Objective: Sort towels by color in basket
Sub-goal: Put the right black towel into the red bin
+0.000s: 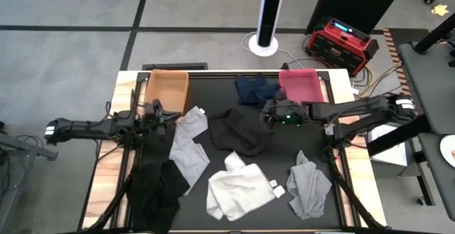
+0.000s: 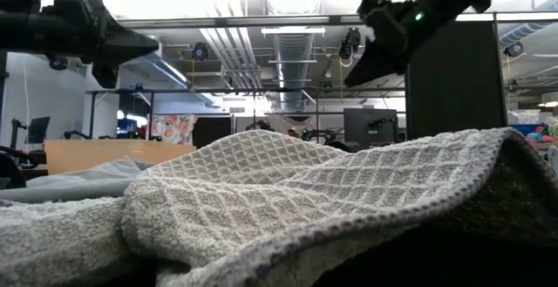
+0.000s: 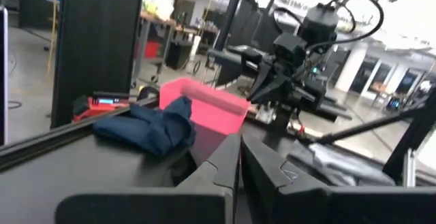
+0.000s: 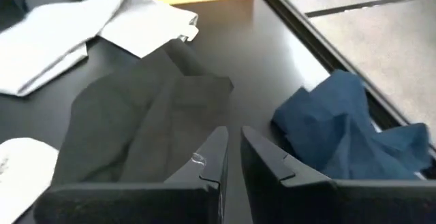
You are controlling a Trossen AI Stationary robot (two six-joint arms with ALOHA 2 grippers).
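Observation:
Several towels lie flat on the black mat. A navy towel rests beside the pink basket. A black towel lies in the middle. There is a light grey towel to its left, a white towel near the front, a grey towel at front right, and another black towel at front left. My left gripper hovers shut over the mat by the orange basket. My right gripper is raised and slightly open above the middle black towel's far right edge.
Both baskets stand at the table's far edge, orange on the left and pink on the right. Bare mat shows between the black towel and the white towel. Beyond the table are a red box and a white pole base on the floor.

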